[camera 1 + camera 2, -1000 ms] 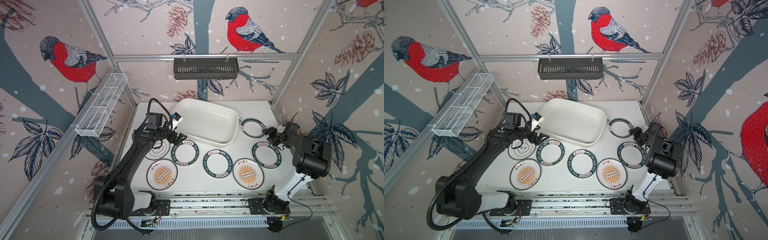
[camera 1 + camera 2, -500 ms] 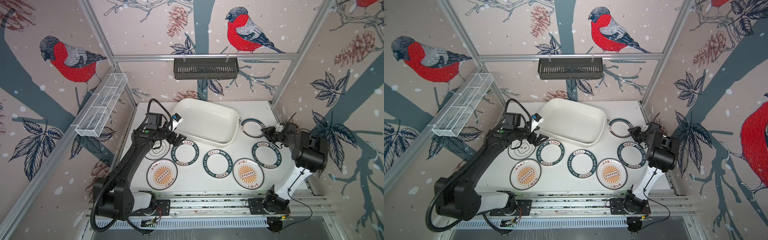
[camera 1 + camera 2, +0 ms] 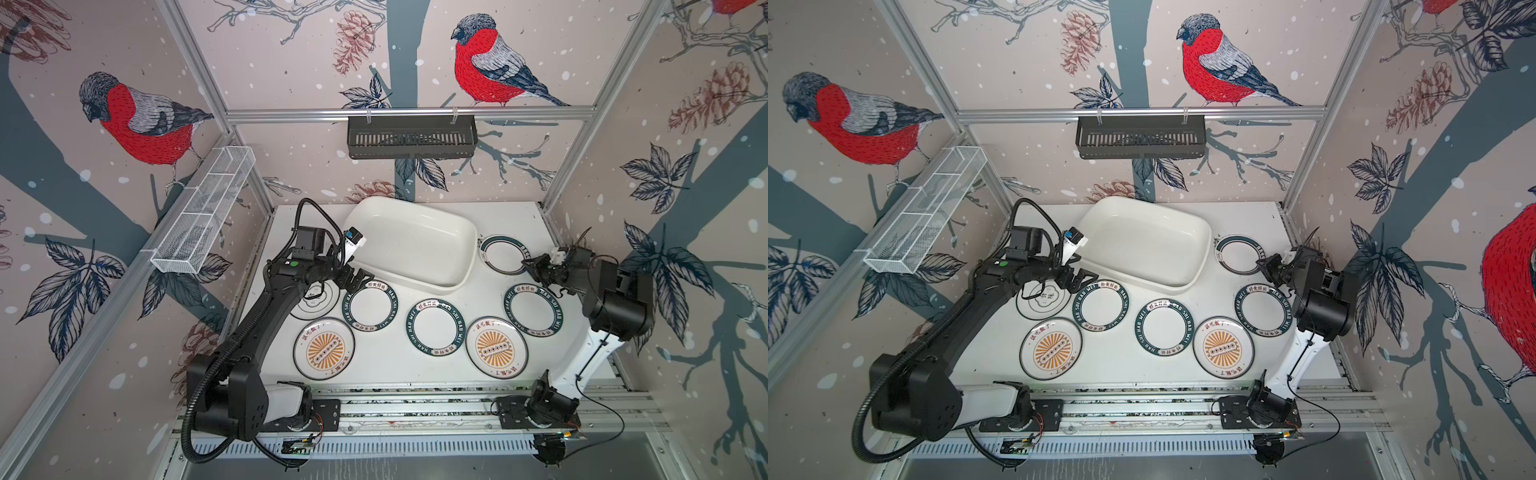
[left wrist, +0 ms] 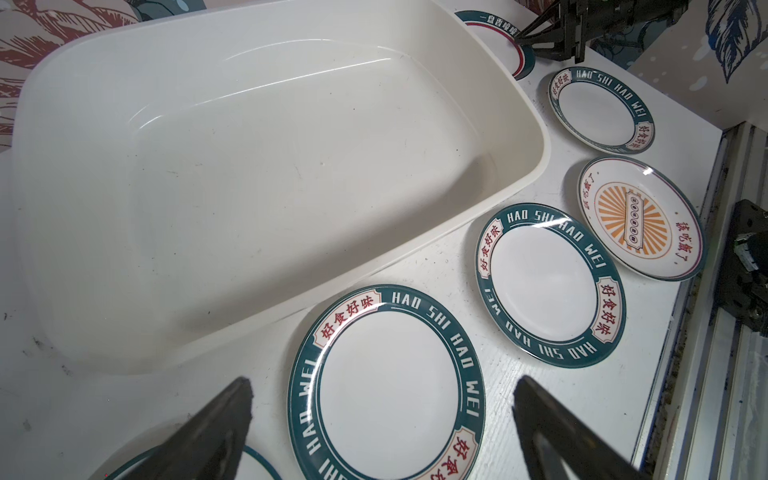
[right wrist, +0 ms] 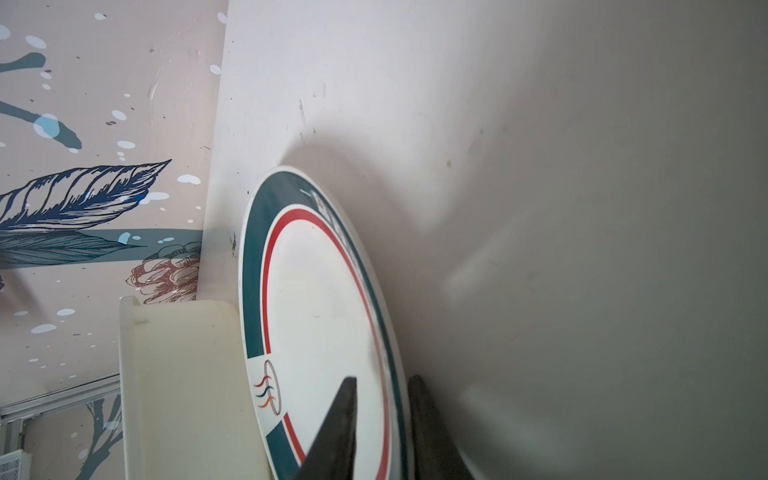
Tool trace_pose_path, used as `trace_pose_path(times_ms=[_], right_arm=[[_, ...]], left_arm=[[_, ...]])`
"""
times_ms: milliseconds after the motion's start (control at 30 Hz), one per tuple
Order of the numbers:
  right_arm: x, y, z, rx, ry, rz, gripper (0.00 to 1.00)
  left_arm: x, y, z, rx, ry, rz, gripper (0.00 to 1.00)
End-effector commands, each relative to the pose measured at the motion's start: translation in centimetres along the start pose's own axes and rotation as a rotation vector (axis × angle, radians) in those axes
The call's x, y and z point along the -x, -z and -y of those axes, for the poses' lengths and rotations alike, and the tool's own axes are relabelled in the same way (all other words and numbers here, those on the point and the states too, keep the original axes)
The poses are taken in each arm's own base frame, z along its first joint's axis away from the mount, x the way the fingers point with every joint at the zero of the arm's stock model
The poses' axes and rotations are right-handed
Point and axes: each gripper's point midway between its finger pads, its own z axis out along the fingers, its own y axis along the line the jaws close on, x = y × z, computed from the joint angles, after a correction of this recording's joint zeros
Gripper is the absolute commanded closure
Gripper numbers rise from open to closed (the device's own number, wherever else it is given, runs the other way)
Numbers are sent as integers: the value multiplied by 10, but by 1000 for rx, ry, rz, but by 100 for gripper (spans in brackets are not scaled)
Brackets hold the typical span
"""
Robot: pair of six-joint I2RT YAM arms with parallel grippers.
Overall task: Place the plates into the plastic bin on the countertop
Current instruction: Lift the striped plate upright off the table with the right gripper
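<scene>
Right gripper (image 5: 383, 379) stands narrow: one finger is over the face of the back plate (image 5: 316, 316), the other is outside its rim, low at the countertop (image 3: 390, 363), so the rim sits between the jaws. Whether they press on it or only bracket it, I cannot tell. This plate, green band w/ a thin red line inside, lies flat at the back right, just beside the short end of the plastic bin (image 3: 415, 243); touching or not, I cannot say.

Left gripper (image 4: 382, 382) hangs wide open and empty over the near edge of a lettered plate (image 3: 370, 305), which lies just in front of the bin's long wall. Five more plates (image 3: 436, 328) lie flat in front, and none is in the bin.

Handling, as I judge it: the plate looks stiff and glazed, so slippery for the pads and prob. breakable if dropped. Flat on the table it offers only the rim, so the hold must be at the edge, one finger under and one on top, as deep as the jaws allow. Held at one edge it will want to swing down, so lift slow, keep it near level & set it down over the low wall, not drop it
</scene>
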Motion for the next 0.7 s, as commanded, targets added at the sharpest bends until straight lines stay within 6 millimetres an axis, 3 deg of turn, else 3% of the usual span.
trace_pose_path(times_ms=[0,100,500,667], right_arm=[[1,-1,2,-6,-14,6,81],[1,-1,-1,16,-13,8,88],[13,17,-32,130,-8,90,96],[17,31,-48,157,4,126,97]], left_arm=[[6,1,2,-9,-3,27,3],[7,2,3,-12,-4,30,3],[16,8,-15,93,-1,34,2],[24,13,-46,252,64,32,3]])
